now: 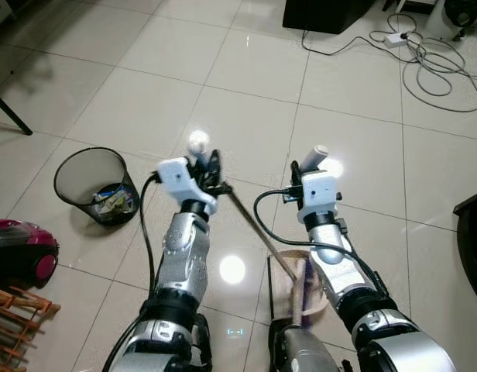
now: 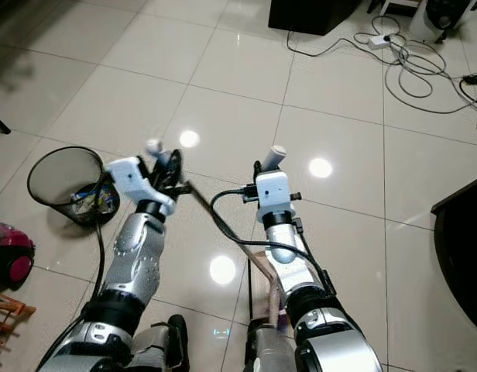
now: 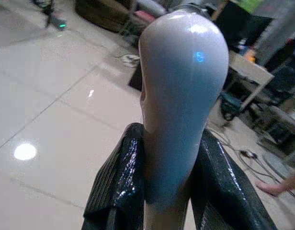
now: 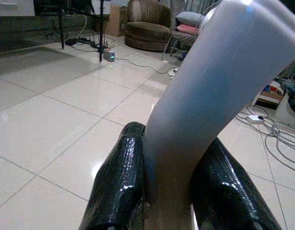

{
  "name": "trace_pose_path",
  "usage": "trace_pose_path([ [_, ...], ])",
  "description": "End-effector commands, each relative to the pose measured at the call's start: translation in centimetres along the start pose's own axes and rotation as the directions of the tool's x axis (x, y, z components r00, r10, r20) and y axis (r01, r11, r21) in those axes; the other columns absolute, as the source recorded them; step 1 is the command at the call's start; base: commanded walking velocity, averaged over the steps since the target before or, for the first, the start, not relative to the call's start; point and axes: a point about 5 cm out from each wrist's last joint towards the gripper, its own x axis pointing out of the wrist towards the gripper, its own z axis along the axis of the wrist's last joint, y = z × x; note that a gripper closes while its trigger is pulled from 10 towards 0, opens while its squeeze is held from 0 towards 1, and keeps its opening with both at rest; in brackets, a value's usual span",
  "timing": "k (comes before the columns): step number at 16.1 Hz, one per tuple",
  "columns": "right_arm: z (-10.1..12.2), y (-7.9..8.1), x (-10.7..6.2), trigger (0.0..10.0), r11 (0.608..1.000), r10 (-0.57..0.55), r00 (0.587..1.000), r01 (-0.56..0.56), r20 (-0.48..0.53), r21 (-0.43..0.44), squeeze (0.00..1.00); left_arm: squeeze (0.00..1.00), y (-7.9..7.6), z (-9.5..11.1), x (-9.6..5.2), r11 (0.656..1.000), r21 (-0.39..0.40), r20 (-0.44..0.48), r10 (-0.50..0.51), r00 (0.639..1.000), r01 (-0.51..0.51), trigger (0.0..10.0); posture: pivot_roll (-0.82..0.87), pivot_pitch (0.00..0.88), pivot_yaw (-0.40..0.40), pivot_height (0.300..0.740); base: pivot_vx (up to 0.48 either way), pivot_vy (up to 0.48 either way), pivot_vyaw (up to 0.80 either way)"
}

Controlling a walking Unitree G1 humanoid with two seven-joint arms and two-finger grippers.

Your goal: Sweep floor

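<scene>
Two grippers clamping handles: left gripper [image 1: 211, 166] on broom handle [image 1: 198, 142], right gripper [image 1: 307, 164] on dustpan handle [image 1: 316, 155]. Dustpan [image 1: 299, 288] trailing right of bin [image 1: 99, 186]; sweeping prob. just starting, bin w/ trash

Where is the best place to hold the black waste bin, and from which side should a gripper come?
Grip the bin's open top rim, coming from above, probably on the side nearer the left gripper. It stands upright, and its wide mesh wall looks too broad for two fingers.
</scene>
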Motion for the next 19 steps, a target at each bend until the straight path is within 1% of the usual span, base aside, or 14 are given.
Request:
trace_pose_path([
  [1, -1.0, 0.4, -0.9, 10.0, 0.998, -0.005, 0.998, 0.009, -0.056, 0.066, 0.00, 0.00, -0.1, 0.0, -0.1, 1.000, 0.000, -0.004, -0.024, 1.000, 0.024, 10.0, 0.03, 0.285, 0.021, 0.740, 0.000, 0.000, 0.00],
  [2, -0.8, 0.3, -0.8, 10.0, 0.997, -0.005, 0.999, 0.008, -0.040, 0.074, 0.00, 0.00, -0.2, 0.0, -0.1, 0.999, -0.007, -0.002, -0.042, 0.999, 0.042, 10.0, 0.02, 0.272, 0.020, 0.740, 0.000, 0.000, 0.00],
  [3, -0.5, -0.2, -0.8, 10.0, 0.996, -0.018, 1.000, 0.019, -0.013, 0.088, 0.00, 0.00, -0.3, 0.1, 0.1, 0.998, -0.011, -0.003, -0.064, 0.998, 0.064, 10.0, 0.00, 0.248, 0.018, 0.740, 0.000, 0.000, 0.00],
  [4, -0.1, -0.9, -0.7, 10.0, 0.994, -0.037, 0.999, 0.035, 0.020, 0.104, 0.00, 0.00, -0.5, 0.2, 0.2, 0.995, -0.001, -0.003, -0.101, 0.995, 0.101, 10.0, 0.00, 0.237, 0.017, 0.740, 0.000, 0.000, 0.00],
  [6, 0.2, -1.5, -0.8, 10.0, 0.992, -0.057, 0.997, 0.051, 0.047, 0.118, 0.00, 0.00, -0.9, 0.6, 0.4, 0.987, 0.018, 0.003, -0.160, 0.987, 0.160, 10.0, -0.01, 0.221, 0.019, 0.740, 0.000, 0.000, 0.00],
  [7, 0.4, -2.0, -1.0, 10.0, 0.990, -0.069, 0.996, 0.061, 0.064, 0.124, 0.00, 0.00, -1.5, 1.5, 0.8, 0.969, 0.026, 0.018, -0.245, 0.969, 0.244, 10.0, -0.02, 0.201, 0.023, 0.740, 0.000, 0.000, 0.00],
  [8, 0.2, -2.5, -1.3, 10.0, 0.991, -0.078, 0.995, 0.070, 0.066, 0.118, 0.00, 0.00, -2.2, 2.7, 1.2, 0.941, 0.027, 0.035, -0.338, 0.940, 0.337, 10.0, -0.02, 0.193, 0.026, 0.740, 0.000, 0.000, 0.00],
  [9, -0.2, -2.8, -1.7, 10.0, 0.991, -0.080, 0.995, 0.073, 0.054, 0.111, 0.00, 0.00, -2.5, 3.8, 1.6, 0.916, 0.025, 0.050, -0.400, 0.915, 0.399, 10.0, -0.02, 0.188, 0.031, 0.740, 0.000, 0.000, 0.00],
  [10, -0.5, -2.9, -2.0, 10.0, 0.992, -0.081, 0.996, 0.076, 0.043, 0.104, 0.00, 0.00, -2.6, 4.8, 1.8, 0.899, 0.036, 0.061, -0.437, 0.897, 0.436, 10.0, -0.02, 0.185, 0.034, 0.740, 0.000, 0.000, 0.00],
  [13, -1.0, -2.9, -2.5, 10.0, 0.991, -0.082, 0.996, 0.080, 0.020, 0.107, 0.00, 0.00, -1.7, 8.2, 2.8, 0.860, 0.093, 0.105, -0.510, 0.854, 0.502, 10.0, -0.02, 0.171, 0.044, 0.740, 0.000, 0.000, 0.00],
  [14, -1.2, -2.8, -2.6, 10.0, 0.990, -0.084, 0.996, 0.082, 0.009, 0.112, 0.00, 0.00, -1.6, 9.7, 3.1, 0.835, 0.108, 0.119, -0.549, 0.827, 0.539, 10.0, -0.01, 0.161, 0.046, 0.740, 0.000, 0.000, 0.00],
  [17, -1.2, -2.8, -2.5, 10.0, 0.989, -0.085, 0.996, 0.084, 0.000, 0.118, 0.00, 0.00, -1.6, 12.2, 3.5, 0.786, 0.151, 0.120, -0.617, 0.778, 0.600, 10.0, -0.01, 0.148, 0.049, 0.740, 0.000, 0.000, 0.00],
  [18, -1.1, -2.9, -2.4, 10.0, 0.989, -0.087, 0.996, 0.086, 0.003, 0.120, 0.00, 0.00, -1.1, 13.2, 3.9, 0.778, 0.203, 0.114, -0.622, 0.775, 0.595, 10.0, -0.01, 0.139, 0.051, 0.740, 0.000, 0.000, 0.00],
  [19, -1.0, -3.0, -2.3, 10.0, 0.988, -0.094, 0.996, 0.092, 0.009, 0.123, 0.00, 0.00, -0.6, 13.6, 4.2, 0.786, 0.245, 0.107, -0.603, 0.790, 0.567, 10.0, -0.01, 0.136, 0.052, 0.740, 0.000, 0.000, 0.00],
])
